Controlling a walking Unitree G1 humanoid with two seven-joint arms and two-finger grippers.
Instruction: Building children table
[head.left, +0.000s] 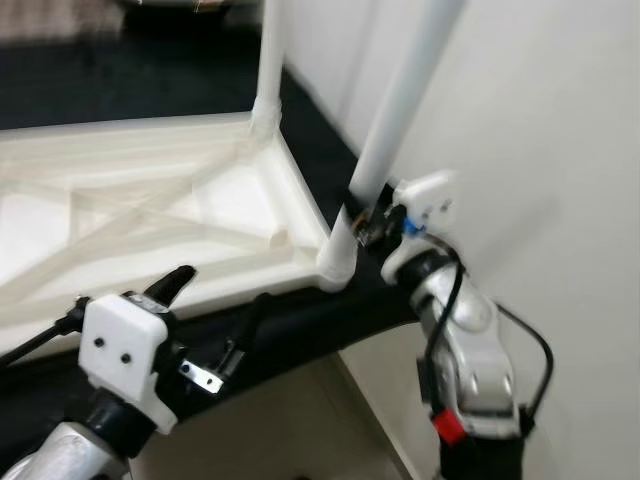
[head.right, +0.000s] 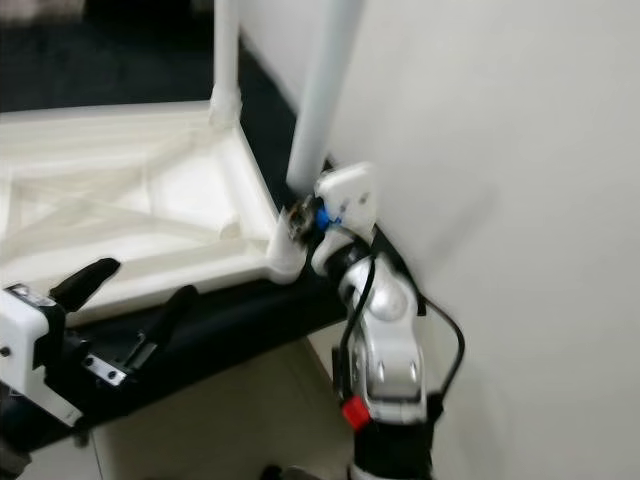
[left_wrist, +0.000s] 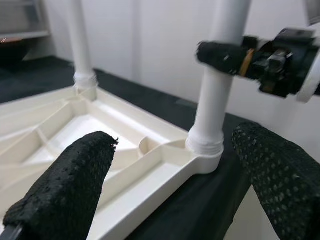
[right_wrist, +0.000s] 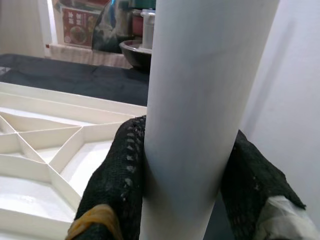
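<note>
A white plastic table top (head.left: 150, 215) lies upside down on a black surface, its ribbed underside up. One white leg (head.left: 268, 70) stands in the far corner socket. A second white leg (head.left: 400, 110) stands in the near right corner socket (head.left: 338, 262). My right gripper (head.left: 362, 215) is shut on this leg just above the socket, its black fingers (right_wrist: 120, 175) pressed on both sides of the tube. My left gripper (head.left: 215, 320) is open in front of the table top's near edge, with nothing between its fingers (left_wrist: 70, 190).
A white wall (head.left: 540, 150) stands close on the right, right behind the held leg. The black surface (head.left: 300, 330) ends just before me, with pale floor (head.left: 280, 430) below. A dark bowl (right_wrist: 135, 52) and clutter sit far back.
</note>
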